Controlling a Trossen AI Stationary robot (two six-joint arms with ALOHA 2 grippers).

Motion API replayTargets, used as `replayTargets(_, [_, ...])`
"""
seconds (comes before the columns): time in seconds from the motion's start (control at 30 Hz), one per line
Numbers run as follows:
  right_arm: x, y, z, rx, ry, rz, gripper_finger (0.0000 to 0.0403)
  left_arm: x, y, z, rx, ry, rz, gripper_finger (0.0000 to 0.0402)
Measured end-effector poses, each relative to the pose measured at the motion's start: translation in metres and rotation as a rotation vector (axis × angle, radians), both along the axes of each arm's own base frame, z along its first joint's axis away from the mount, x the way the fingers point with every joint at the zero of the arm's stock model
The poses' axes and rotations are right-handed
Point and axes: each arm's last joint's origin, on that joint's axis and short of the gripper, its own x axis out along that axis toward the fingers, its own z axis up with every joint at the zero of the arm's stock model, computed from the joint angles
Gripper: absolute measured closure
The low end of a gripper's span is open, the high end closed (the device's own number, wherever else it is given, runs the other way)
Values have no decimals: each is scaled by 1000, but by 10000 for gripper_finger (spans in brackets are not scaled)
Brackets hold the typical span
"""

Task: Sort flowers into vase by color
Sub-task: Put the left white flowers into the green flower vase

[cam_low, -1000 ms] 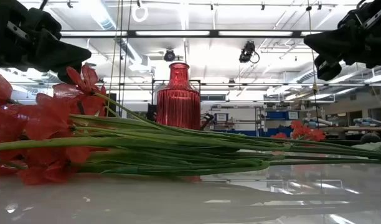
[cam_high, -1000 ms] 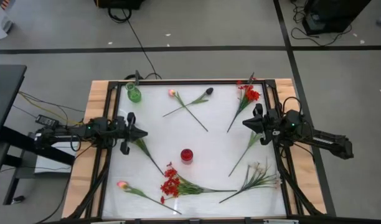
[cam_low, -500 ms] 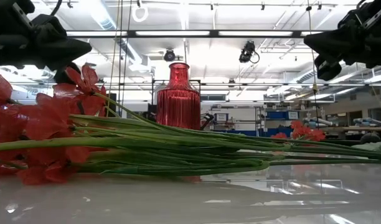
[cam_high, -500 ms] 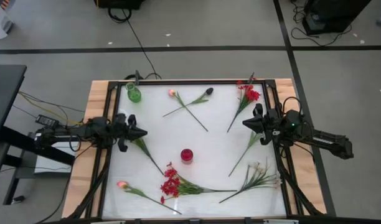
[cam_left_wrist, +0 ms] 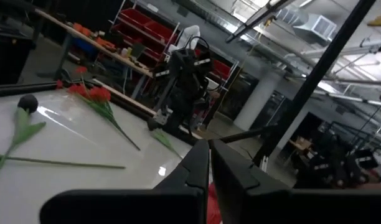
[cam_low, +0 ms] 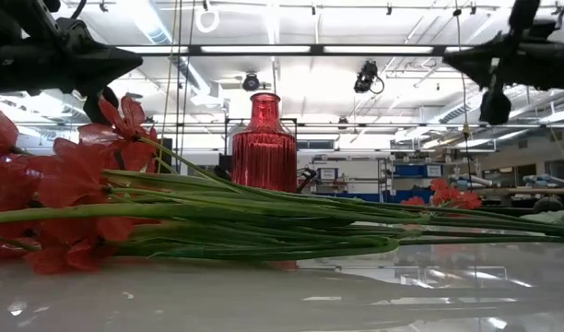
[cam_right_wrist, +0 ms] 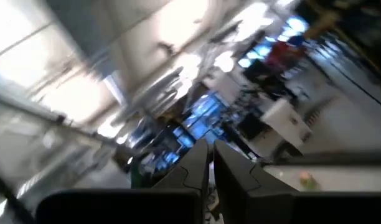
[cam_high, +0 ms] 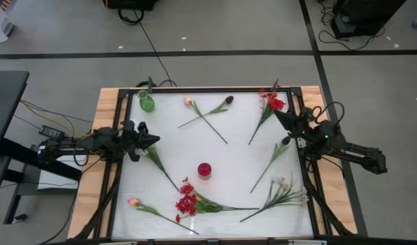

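Flowers lie flat across the white table: a red cluster (cam_high: 187, 202) and a pink tulip (cam_high: 133, 202) at the near side. A pink bud (cam_high: 189, 102) crosses a dark bud (cam_high: 228, 99) at the far side. Red blooms (cam_high: 271, 102) lie far right, and white blossoms (cam_high: 283, 185) near right. A red vase (cam_high: 204, 170) stands mid-table and a green vase (cam_high: 146, 102) at the far left corner. My left gripper (cam_high: 155, 139) hovers shut at the left edge. My right gripper (cam_high: 276, 116) hovers shut at the right edge, beside the red blooms. Neither holds anything.
A green leafy stem (cam_high: 156, 163) lies just below my left gripper, and another stem (cam_high: 272, 162) near my right one. A black frame (cam_high: 215, 89) rims the table. In the low view the red cluster's stems (cam_low: 264, 221) stretch across in front of the red vase (cam_low: 264, 143).
My right gripper has rolled about its own axis, and its tip has swung toward the table's far edge and tipped upward, mostly in the last half second. My left gripper has rolled in place. No flower or vase has moved.
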Motion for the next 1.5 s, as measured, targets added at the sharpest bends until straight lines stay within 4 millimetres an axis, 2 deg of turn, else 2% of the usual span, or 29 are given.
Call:
replayTargets(0.2, [8,0,0,88,46,92,368,0,0,2,-60,-12,3,377])
replayTargets(0.33, [14,-3,22,138,59,87,368,0,0,14,-62,-18,6,376])
replayTargets(0.47, [27,-8,47,194,176,75,368,3,1,23,-63,7,8,377])
replayTargets(0.63, [48,-18,76,508,315,56,368,6,3,45,-204,-24,56,377])
replayTargets(0.73, [61,-24,97,570,413,89,368,6,3,62,-207,-49,60,377])
replayTargets(0.87, [77,-34,127,549,487,104,368,4,3,85,-124,-86,72,377])
replayTargets(1.0, [93,-44,161,465,474,151,368,1,3,102,-56,-117,86,377])
replayTargets(1.17, [110,-51,189,356,482,166,368,-2,3,115,-89,-146,72,377])
replayTargets(1.27, [116,-54,193,344,487,163,368,0,3,114,-200,-44,57,380])
replayTargets(1.5, [114,-53,184,389,567,159,368,22,1,93,-515,352,95,397])
